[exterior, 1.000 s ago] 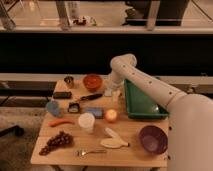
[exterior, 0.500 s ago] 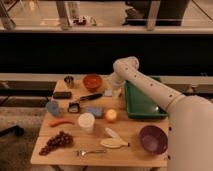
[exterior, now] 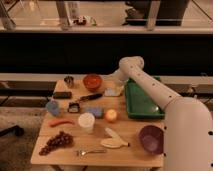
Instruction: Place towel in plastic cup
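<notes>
A pale, light-blue towel (exterior: 110,92) lies on the wooden table (exterior: 135,134) at the back middle, left of the green tray. My gripper (exterior: 118,85) hangs from the white arm just above and to the right of the towel, close to it or touching it. The white plastic cup (exterior: 86,121) stands upright nearer the front, left of centre, well apart from the gripper.
A green tray (exterior: 141,102) lies at the right. An orange bowl (exterior: 92,81), a small metal cup (exterior: 69,80), a black-handled tool (exterior: 90,97), an orange fruit (exterior: 110,115), a purple bowl (exterior: 151,138), bananas (exterior: 114,139), grapes (exterior: 56,142), a fork (exterior: 90,151), a red pepper (exterior: 61,122) and blue items (exterior: 52,107) are spread over the table.
The arm's elbow has shifted a little to the right, and the gripper has moved slightly right over the towel. The objects on the table have not moved.
</notes>
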`<state>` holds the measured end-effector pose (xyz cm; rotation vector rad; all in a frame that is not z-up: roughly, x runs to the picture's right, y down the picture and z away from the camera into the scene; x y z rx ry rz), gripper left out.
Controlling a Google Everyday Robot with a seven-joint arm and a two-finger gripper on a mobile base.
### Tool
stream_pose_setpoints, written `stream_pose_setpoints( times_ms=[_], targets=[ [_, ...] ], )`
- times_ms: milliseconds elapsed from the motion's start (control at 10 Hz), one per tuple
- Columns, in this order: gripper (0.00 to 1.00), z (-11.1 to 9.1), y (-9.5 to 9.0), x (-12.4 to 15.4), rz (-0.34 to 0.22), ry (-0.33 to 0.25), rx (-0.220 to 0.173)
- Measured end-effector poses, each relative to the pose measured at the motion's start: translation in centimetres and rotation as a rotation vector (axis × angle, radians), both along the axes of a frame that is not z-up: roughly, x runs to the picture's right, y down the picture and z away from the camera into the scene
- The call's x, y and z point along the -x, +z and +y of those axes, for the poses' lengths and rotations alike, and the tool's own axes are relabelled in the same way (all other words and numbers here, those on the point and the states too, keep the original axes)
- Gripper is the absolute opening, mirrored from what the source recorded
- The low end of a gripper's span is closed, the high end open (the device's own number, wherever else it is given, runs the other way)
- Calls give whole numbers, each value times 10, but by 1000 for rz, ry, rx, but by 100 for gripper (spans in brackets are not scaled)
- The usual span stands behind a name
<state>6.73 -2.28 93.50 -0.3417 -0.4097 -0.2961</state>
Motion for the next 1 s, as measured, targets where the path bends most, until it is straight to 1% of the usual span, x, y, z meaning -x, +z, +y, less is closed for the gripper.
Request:
stream_pose_setpoints(
  times_ms=[100,300,500,600,700,1000],
  targets=[
    [80,9,11,-6,4,11,22],
    [80,20,25,-10,2,22,50],
    [80,23,29,-13,4,24,57],
    [80,24,32,-10,2,19,48],
    [80,23,32,-4,-3,15,30],
    [80,23,35,-1,1,16,8]
  ],
)
